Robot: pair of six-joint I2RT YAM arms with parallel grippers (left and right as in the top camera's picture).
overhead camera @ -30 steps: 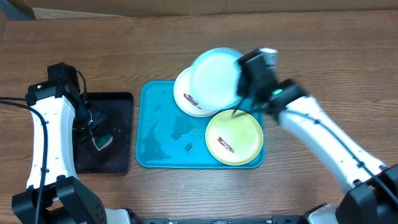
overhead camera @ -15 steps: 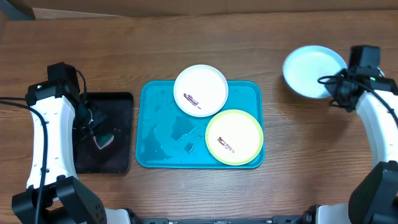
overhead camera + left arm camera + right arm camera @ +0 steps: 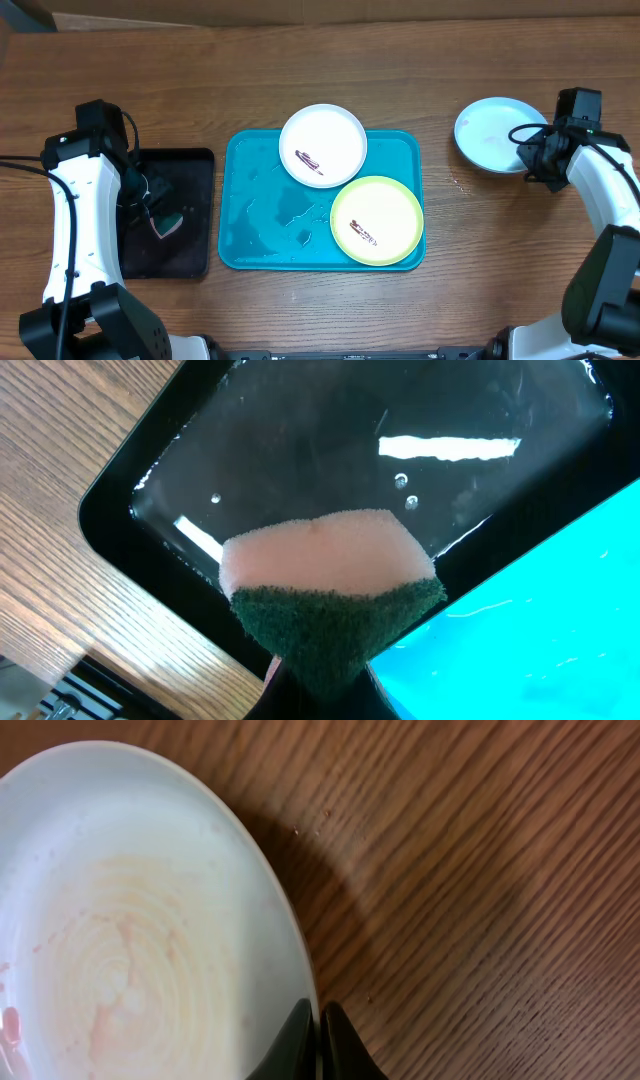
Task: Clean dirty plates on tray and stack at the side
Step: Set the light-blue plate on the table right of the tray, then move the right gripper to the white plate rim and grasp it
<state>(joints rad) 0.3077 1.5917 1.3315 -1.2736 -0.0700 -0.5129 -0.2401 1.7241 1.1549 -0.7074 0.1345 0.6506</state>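
Note:
The turquoise tray [image 3: 260, 215] holds a white plate [image 3: 335, 138] at its far edge and a yellow-green plate [image 3: 390, 212] at its near right; both carry brown-red smears. The light blue plate [image 3: 492, 132] is held just above the table at the far right, faint smears inside [image 3: 110, 940]. My right gripper [image 3: 537, 160] [image 3: 318, 1020] is shut on the light blue plate's rim. My left gripper [image 3: 150, 215] [image 3: 320, 685] is shut on a green-and-cream sponge [image 3: 330, 575] over the black tray [image 3: 190, 170].
The black tray [image 3: 300, 430] sits left of the turquoise tray, whose edge shows in the left wrist view [image 3: 560, 610]. Water film lies on both trays. Bare wooden table surrounds the light blue plate [image 3: 480, 870].
My right arm carried the light blue plate from above the white plate off the tray to the far right and is lowering it toward the table. The left arm has not moved.

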